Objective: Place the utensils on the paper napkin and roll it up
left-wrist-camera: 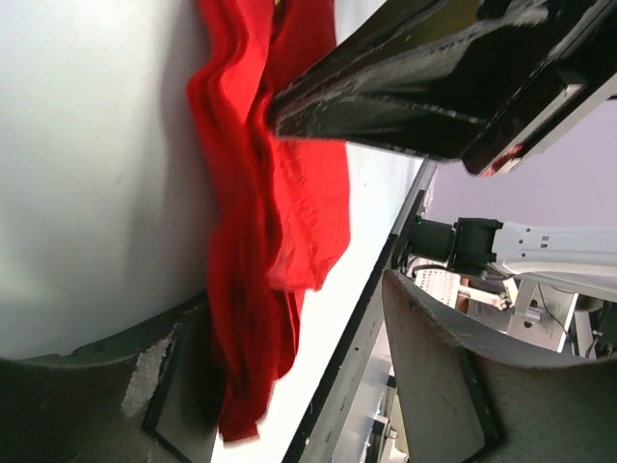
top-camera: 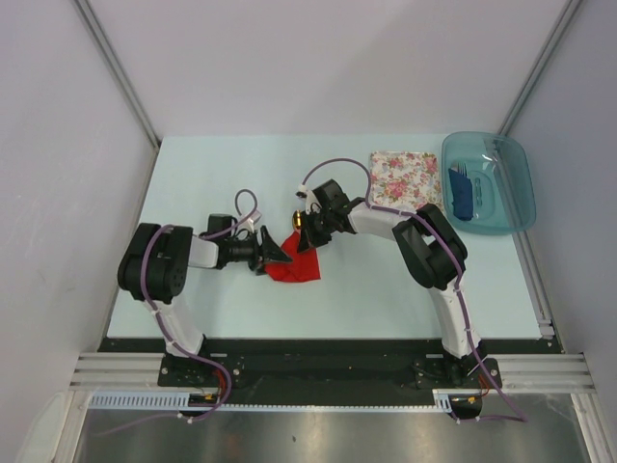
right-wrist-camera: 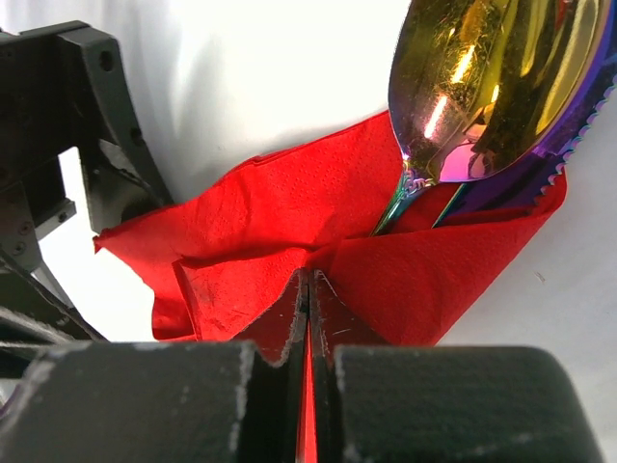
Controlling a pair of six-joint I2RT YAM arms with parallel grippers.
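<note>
Okay, red paper napkin [top-camera: 294, 265] lies crumpled mid-desk [top-camera: 386, 289], between both claws. Its fold holds utensils: gold spoon head [right-wrist-camera: 487, 87] pokes out, purple serrated blade [right-wrist-camera: 554, 145] beside it. Right claw [right-wrist-camera: 308, 289] — I see it pinched tight on napkin fold. Left claw [top-camera: 278, 253] gapes — napkin edge against one finger [left-wrist-camera: 125, 405], gripping nothing. Floral napkin [top-camera: 407, 179], teal tray [top-camera: 511, 217] far right, well apart.

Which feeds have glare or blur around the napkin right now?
Right wrist view: hot reflections on the shiny gold spoon bowl, pale table blown out white, right pincer, shut on the crumpled red paper napkin, soft up close. Left wrist view: napkin blurred by motion, table overexposed. Top view: even light, soft shadows.
</note>
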